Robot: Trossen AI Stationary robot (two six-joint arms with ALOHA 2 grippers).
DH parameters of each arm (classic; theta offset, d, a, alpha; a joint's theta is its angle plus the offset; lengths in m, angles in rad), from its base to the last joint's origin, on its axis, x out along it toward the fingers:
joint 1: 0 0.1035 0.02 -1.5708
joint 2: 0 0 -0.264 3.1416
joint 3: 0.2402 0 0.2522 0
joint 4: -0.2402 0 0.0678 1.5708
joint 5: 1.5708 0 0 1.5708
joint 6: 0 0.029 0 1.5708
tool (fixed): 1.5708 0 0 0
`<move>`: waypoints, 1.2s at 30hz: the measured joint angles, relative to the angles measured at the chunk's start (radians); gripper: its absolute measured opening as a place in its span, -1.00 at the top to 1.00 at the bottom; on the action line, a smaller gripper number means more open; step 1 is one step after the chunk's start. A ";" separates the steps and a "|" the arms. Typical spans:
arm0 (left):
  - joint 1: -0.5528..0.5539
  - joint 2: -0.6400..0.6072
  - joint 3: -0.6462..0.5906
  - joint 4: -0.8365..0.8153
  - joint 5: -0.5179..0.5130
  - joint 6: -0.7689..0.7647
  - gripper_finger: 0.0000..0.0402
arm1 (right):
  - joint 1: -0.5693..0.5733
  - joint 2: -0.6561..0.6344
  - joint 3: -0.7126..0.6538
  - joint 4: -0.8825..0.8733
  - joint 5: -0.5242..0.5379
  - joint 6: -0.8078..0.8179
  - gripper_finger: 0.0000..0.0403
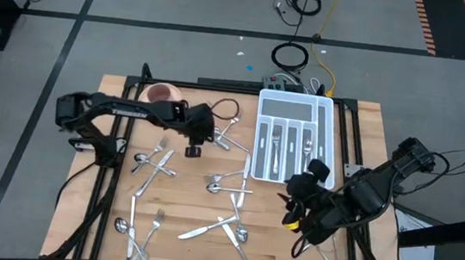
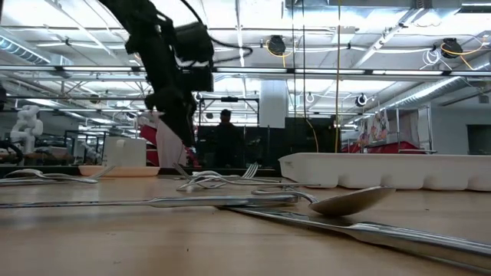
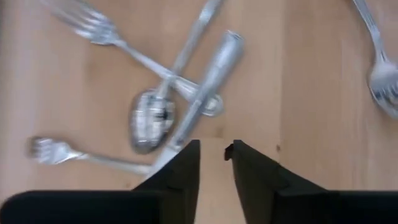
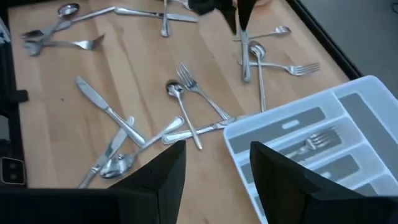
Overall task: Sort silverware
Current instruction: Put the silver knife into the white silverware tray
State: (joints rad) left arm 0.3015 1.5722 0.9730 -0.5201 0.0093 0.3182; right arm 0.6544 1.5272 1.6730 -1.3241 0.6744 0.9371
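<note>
High view: silverware (image 1: pixel 227 225) scattered across my bench (image 1: pixel 364 118), some in white tray (image 1: pixel 331 114).
Left wrist view: left gripper (image 3: pixel 215 152) slightly parted, empty, over a knife (image 3: pixel 208 87).
Right wrist view: right gripper (image 4: pixel 216 155) apart, empty.

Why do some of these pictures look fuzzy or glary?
In the low view, the nearest spoon lies so close that it blurs, and the ceiling lights glare. In the left wrist view, the spoon and knife look soft. The high view stays evenly lit over the white tray.
</note>
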 joint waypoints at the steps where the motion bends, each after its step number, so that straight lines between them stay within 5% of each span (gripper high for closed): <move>1: 0.004 0.020 0.000 0.004 0.013 0.009 0.37 | 0.002 0.000 0.000 0.004 -0.002 0.002 0.16; 11: 0.020 0.102 0.002 0.012 0.034 0.108 -0.19 | 0.016 0.000 0.000 0.008 -0.027 0.067 0.16; 22: 0.036 0.132 0.160 -0.043 0.095 0.271 -0.21 | 0.016 0.000 0.000 0.001 -0.026 0.065 0.16; 36: 0.100 0.250 0.212 -0.140 0.126 0.428 -0.21 | 0.016 0.000 0.000 -0.026 -0.025 0.064 0.16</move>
State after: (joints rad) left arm 0.4019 1.8223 1.1847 -0.6600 0.1356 0.7460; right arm 0.6701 1.5269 1.6730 -1.3497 0.6491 1.0016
